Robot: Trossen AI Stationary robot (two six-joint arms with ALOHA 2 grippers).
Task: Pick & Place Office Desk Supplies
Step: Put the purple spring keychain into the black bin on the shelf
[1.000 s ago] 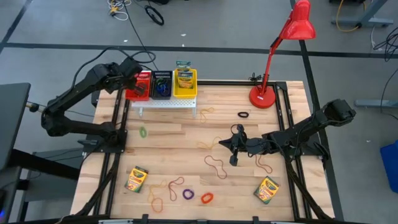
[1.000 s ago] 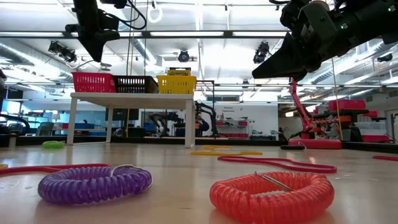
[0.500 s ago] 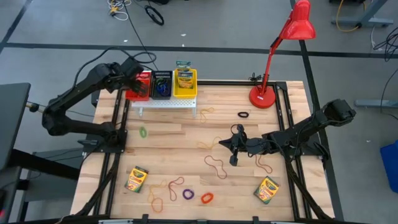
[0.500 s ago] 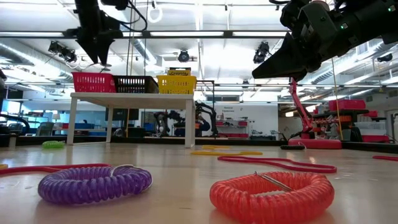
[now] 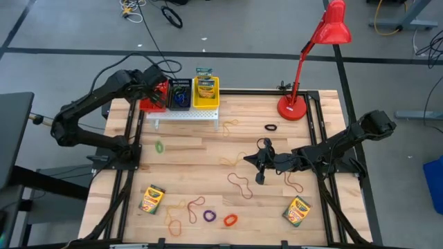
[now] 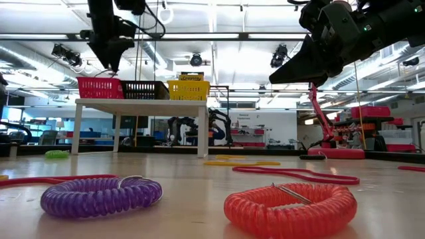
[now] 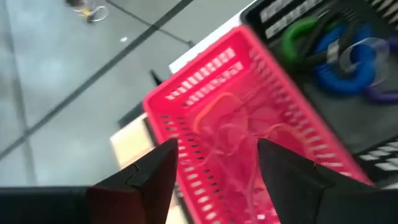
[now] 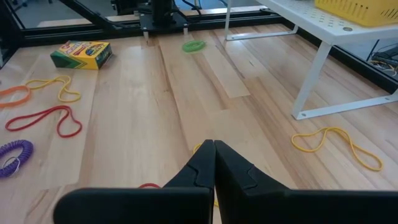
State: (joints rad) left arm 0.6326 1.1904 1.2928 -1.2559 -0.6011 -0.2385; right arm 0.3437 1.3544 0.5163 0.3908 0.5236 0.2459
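Hovering above the red basket [image 7: 249, 149] (rubber bands inside), left gripper [image 7: 214, 165] open-jawed.

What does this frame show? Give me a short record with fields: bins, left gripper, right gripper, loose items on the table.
bins: red basket, black basket and yellow basket in a row on the white stand
left gripper: open above the red basket, which holds thin rubber bands
right gripper: shut, empty, over mid table
loose items: two crayon boxes, green loop, black loop, purple loop, orange loop, scattered rubber bands
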